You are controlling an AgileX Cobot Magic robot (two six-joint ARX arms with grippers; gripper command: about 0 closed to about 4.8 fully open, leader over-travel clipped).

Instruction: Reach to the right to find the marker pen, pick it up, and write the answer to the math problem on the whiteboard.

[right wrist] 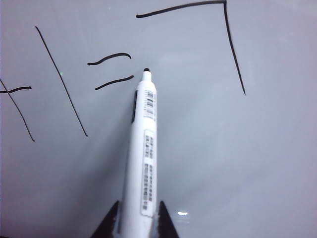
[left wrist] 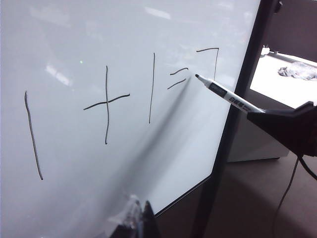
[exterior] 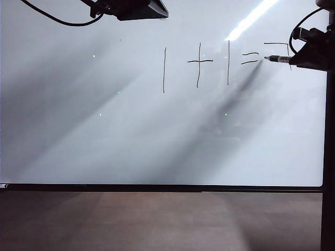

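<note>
The right gripper [right wrist: 138, 218] is clamped on the marker pen [right wrist: 143, 148], whose tip sits just past the equals sign of the math problem [exterior: 209, 65] on the whiteboard [exterior: 104, 130]. Beyond the tip, the answer [right wrist: 218, 29] shows two strokes. The left gripper [left wrist: 136, 218] sits near the top of the board; I cannot tell whether its jaws are apart.

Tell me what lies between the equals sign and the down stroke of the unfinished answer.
The marker pen's tip, held by the right gripper, and bare whiteboard; the right wrist view shows it best.
</note>
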